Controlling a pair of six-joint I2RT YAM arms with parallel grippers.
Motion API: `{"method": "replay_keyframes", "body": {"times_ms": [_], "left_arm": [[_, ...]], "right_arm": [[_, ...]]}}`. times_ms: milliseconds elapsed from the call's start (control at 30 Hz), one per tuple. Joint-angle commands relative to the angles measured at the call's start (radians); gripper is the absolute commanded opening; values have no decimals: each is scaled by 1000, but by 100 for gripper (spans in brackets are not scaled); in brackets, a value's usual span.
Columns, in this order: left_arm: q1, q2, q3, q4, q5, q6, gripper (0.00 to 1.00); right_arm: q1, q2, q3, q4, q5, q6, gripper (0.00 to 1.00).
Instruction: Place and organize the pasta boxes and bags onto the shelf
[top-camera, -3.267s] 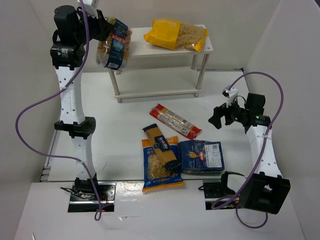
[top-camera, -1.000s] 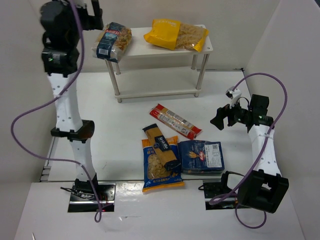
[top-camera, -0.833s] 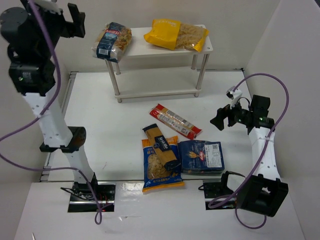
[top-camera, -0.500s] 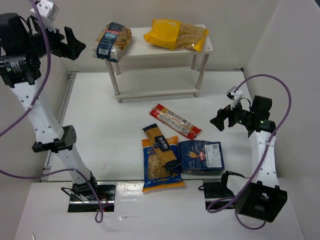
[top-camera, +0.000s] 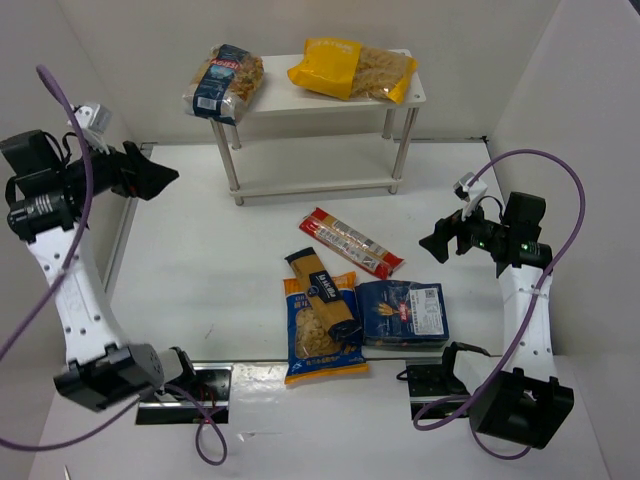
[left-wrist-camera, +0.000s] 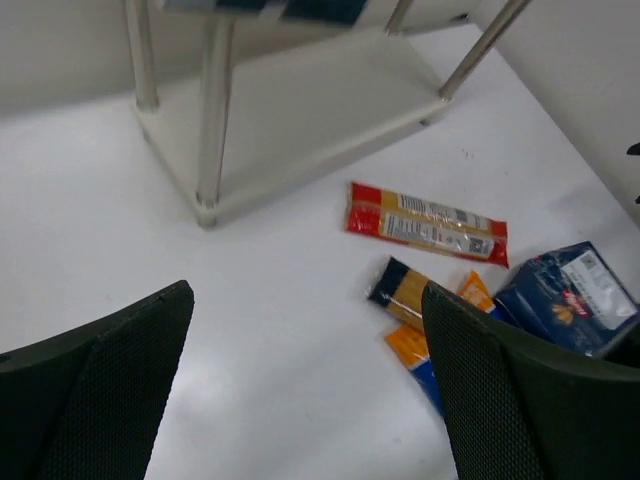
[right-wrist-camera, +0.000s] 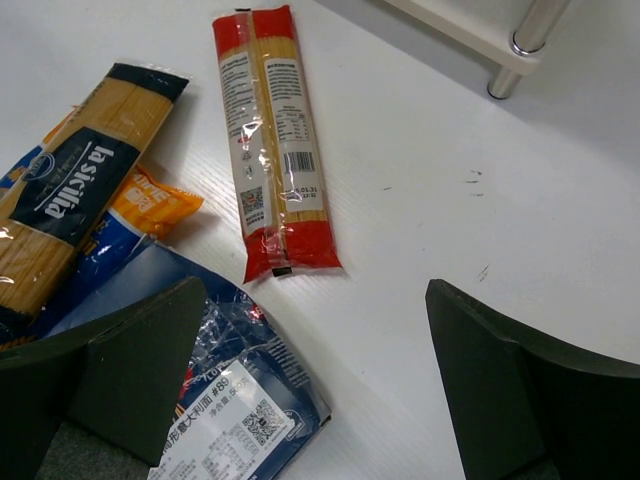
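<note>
The white shelf (top-camera: 285, 97) stands at the back. On its top board lie the clear bag with the dark blue label (top-camera: 224, 80) at the left and the big yellow bag (top-camera: 350, 68) at the right. On the table lie the long red-clear packet (top-camera: 350, 242), the long yellow box (top-camera: 322, 290) across the blue-orange bag (top-camera: 320, 350), and the flat dark blue pack (top-camera: 402, 313). My left gripper (top-camera: 160, 178) is open and empty, high at the left, away from the shelf. My right gripper (right-wrist-camera: 315, 290) is open above the red-clear packet (right-wrist-camera: 270, 140) and the dark blue pack (right-wrist-camera: 230, 400).
White walls close in the left, back and right sides. The shelf's lower board (left-wrist-camera: 300, 120) holds nothing in view. Purple cables loop from both arms. The arm bases (top-camera: 185, 385) sit at the near edge.
My left arm let go of the clear bag on the top board, then swung down and left away from the shelf. The right arm has hardly moved.
</note>
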Motion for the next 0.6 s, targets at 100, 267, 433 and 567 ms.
{"method": "replay_keyframes", "body": {"times_ms": [100, 267, 433, 567], "left_arm": [[-13, -105, -105, 455, 10, -218, 100], [-12, -116, -183, 638, -66, -344, 100], [-22, -116, -295, 795, -164, -388, 100], [-32, -102, -320, 883, -192, -376, 100]], "right_arm": [[-7, -25, 9, 10, -26, -3, 100], [-7, -25, 0, 10, -26, -3, 100], [-7, -25, 0, 19, -26, -3, 100], [-7, -25, 0, 19, -26, -3, 100]]}}
